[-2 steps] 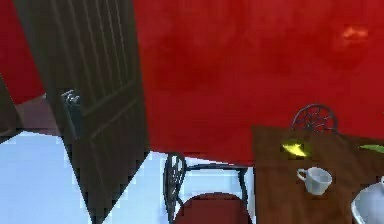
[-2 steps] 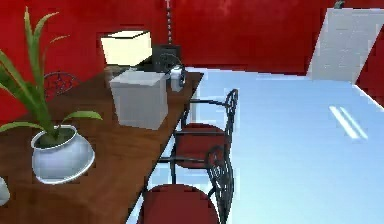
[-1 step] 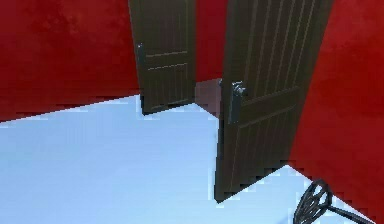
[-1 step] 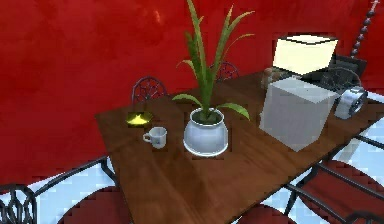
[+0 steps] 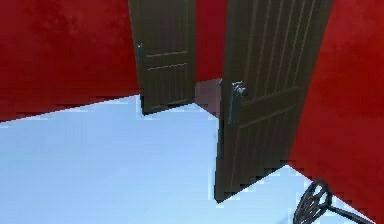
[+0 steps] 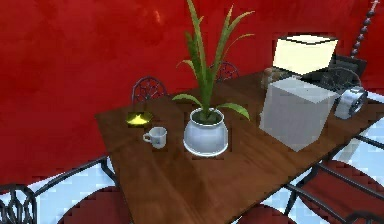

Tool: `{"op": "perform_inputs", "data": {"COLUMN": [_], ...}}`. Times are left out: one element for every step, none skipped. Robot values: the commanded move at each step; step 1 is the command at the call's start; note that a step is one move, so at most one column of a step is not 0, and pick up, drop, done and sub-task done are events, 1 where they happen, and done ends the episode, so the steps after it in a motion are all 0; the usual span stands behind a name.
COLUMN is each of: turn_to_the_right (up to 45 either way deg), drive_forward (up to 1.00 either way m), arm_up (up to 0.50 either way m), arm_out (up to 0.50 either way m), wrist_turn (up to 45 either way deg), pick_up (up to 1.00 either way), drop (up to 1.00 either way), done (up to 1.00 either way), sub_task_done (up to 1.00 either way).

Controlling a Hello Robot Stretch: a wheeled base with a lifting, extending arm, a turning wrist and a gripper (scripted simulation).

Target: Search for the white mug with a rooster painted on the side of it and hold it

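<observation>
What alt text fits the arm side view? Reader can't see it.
A small white mug stands on a brown wooden table, beside a tall green plant in a white pot, with a red wall behind. Right of the plant stand a pale grey box and a lamp with a cream shade; dark chairs with red seats ring the table.

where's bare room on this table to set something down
Widest free patch: the near stretch of the dark brown wooden table, this side of the small white mug and the round white plant pot. Narrower gap between that pot and the pale grey cube. Crowded: the arm side view's right end, around cube and cream-shaded lamp.
</observation>
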Motion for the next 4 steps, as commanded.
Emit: {"op": "perform_inputs", "data": {"turn_to_the_right": [0.0,0.0,0.0,0.0], "drive_forward": [0.0,0.0,0.0,0.0], "arm_up": [0.38,0.0,0.0,0.0], "arm_out": [0.0,0.48,0.0,0.0], "wrist_turn": [0.0,0.0,45.0,45.0], "pick_up": [0.0,0.0,0.0,0.0], "drop": [0.0,0.0,0.0,0.0], "done": [0.0,0.0,0.0,0.0], "sub_task_done": [0.0,0.0,0.0,0.0]}}
